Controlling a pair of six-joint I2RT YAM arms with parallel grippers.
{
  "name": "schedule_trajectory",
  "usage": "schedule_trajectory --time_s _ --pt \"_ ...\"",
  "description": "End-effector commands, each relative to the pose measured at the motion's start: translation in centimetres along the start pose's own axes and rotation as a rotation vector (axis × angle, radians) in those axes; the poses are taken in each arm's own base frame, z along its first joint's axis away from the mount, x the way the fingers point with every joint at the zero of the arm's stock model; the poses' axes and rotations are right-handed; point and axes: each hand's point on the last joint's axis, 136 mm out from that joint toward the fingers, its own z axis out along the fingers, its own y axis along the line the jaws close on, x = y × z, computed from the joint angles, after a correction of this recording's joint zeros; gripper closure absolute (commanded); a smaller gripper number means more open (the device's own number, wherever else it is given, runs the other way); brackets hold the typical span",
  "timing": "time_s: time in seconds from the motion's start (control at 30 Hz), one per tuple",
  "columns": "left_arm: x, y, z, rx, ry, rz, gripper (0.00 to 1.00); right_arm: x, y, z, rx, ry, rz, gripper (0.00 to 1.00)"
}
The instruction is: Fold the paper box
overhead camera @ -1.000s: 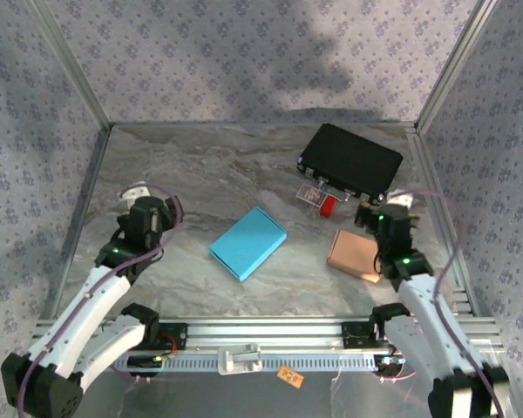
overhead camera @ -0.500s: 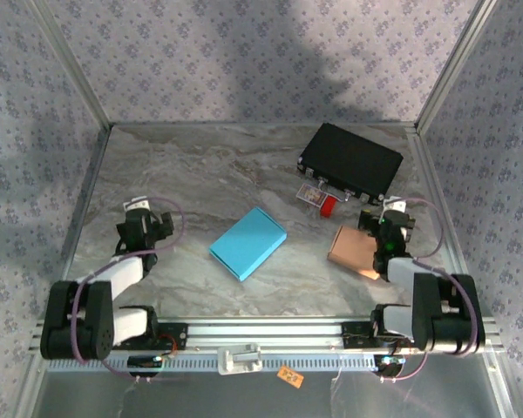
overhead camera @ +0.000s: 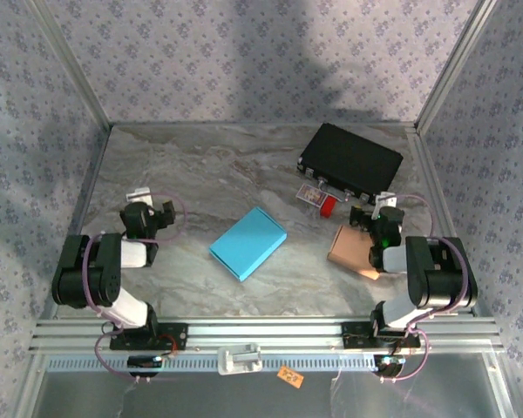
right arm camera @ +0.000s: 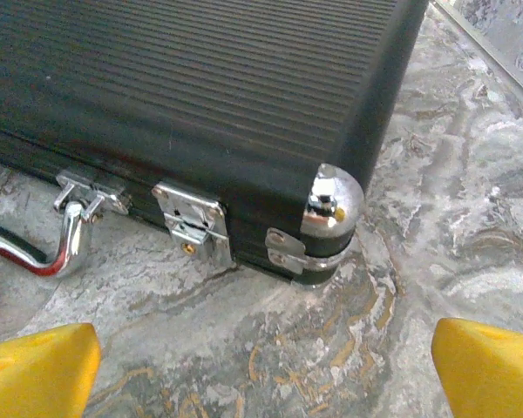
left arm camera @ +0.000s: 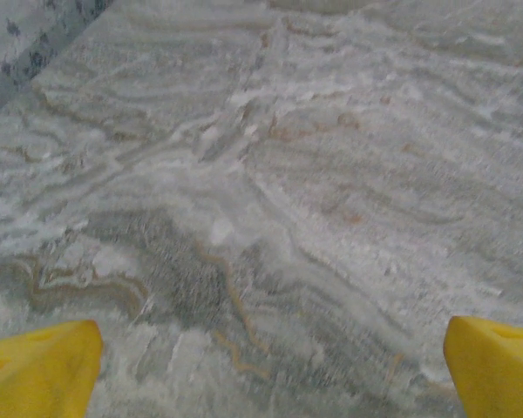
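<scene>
The blue paper box (overhead camera: 248,242) lies flat and closed in the middle of the marble table, apart from both arms. My left gripper (overhead camera: 152,212) rests low at the left, well left of the box. It stands open, and in the left wrist view its yellow fingertips (left arm camera: 39,370) are wide apart over bare marble with nothing between them. My right gripper (overhead camera: 375,212) sits low at the right and is open too. Its yellow fingertips (right arm camera: 39,370) frame bare table just in front of the black case (right arm camera: 200,96).
A black ribbed case (overhead camera: 350,161) with chrome latches stands at the back right. A small card (overhead camera: 309,195) and a red piece (overhead camera: 329,205) lie by its handle. A tan flat box (overhead camera: 353,252) lies just left of the right arm. Patterned walls close in three sides.
Both arms have folded back into compact poses near their bases, and the grippers have come down low at the table's sides. The blue box and the tan box have not moved.
</scene>
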Motion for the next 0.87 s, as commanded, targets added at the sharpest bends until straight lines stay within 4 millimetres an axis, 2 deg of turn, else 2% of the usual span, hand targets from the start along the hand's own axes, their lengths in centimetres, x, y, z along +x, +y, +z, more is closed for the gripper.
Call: schedule_trajectory --time_s 0.0,0.07,0.73,0.83 --pt "-2.3 -0.4 0.2 0.022 -0.061 -0.006 0.0 -2.9 -0.3 0.6 0.038 -0.066 -0.007 0.01" --pt "-2.3 -0.4 0.2 0.021 -0.066 -0.005 0.0 -2.8 -0.4 0.9 0.086 -0.04 -0.027 0.01" --pt "-2.4 -0.4 0.2 0.019 -0.068 -0.005 0.0 -2.9 -0.4 0.9 0.086 -0.046 -0.029 0.01" --pt "-2.4 -0.2 0.0 0.014 -0.076 -0.008 0.0 -3.1 -0.6 -0.2 0.156 -0.106 -0.044 0.01"
